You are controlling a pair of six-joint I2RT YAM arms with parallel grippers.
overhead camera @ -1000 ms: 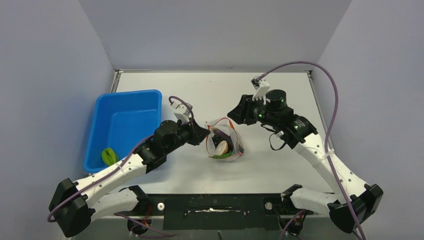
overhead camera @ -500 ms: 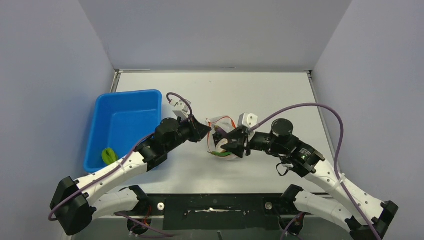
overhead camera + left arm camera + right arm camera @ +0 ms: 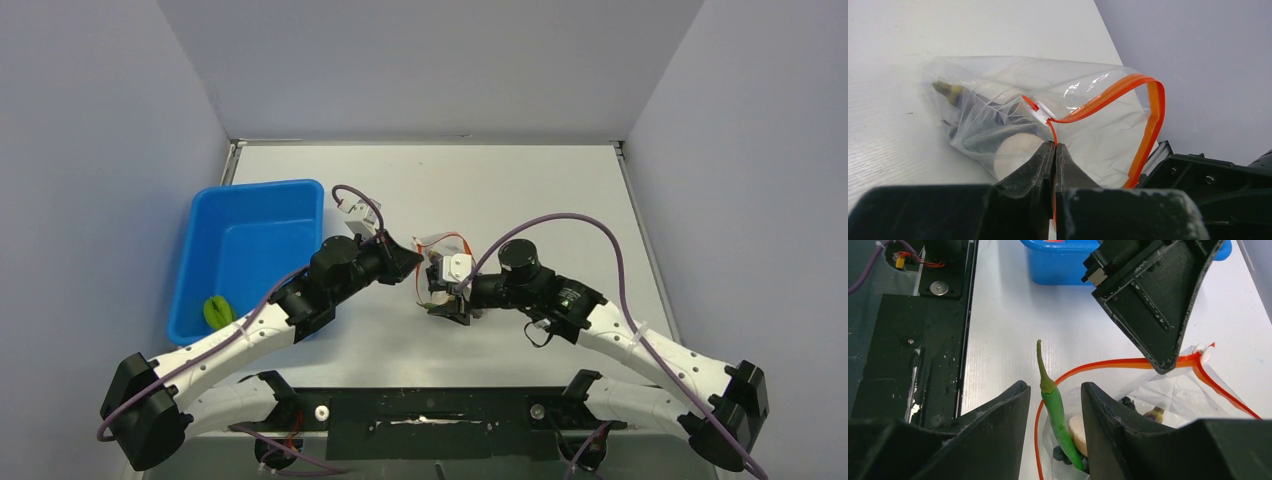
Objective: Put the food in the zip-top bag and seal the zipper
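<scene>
The zip-top bag (image 3: 437,247) lies mid-table, its mouth open in a loop of red zipper (image 3: 1108,95). My left gripper (image 3: 412,262) is shut on the zipper edge (image 3: 1054,145). Inside the bag I see a pale disc (image 3: 1015,150), dark grapes (image 3: 1128,402) and a long green pod (image 3: 1058,415) whose stem sticks out of the mouth. My right gripper (image 3: 1054,385) is open, with its jaws on either side of the pod without touching it. It also shows in the top view (image 3: 447,300). A lime-green food (image 3: 216,312) lies in the blue tray. A sliver of the orange-red fruit shows in the tray at the top edge of my right wrist view.
The blue tray (image 3: 255,235) stands at the left, close behind my left arm. The black base rail (image 3: 430,410) runs along the near edge. Grey walls close in the table on three sides.
My right arm has swung from the far right down and left to the bag's mouth, its open jaws now around the green pod. My left gripper has kept its hold.
</scene>
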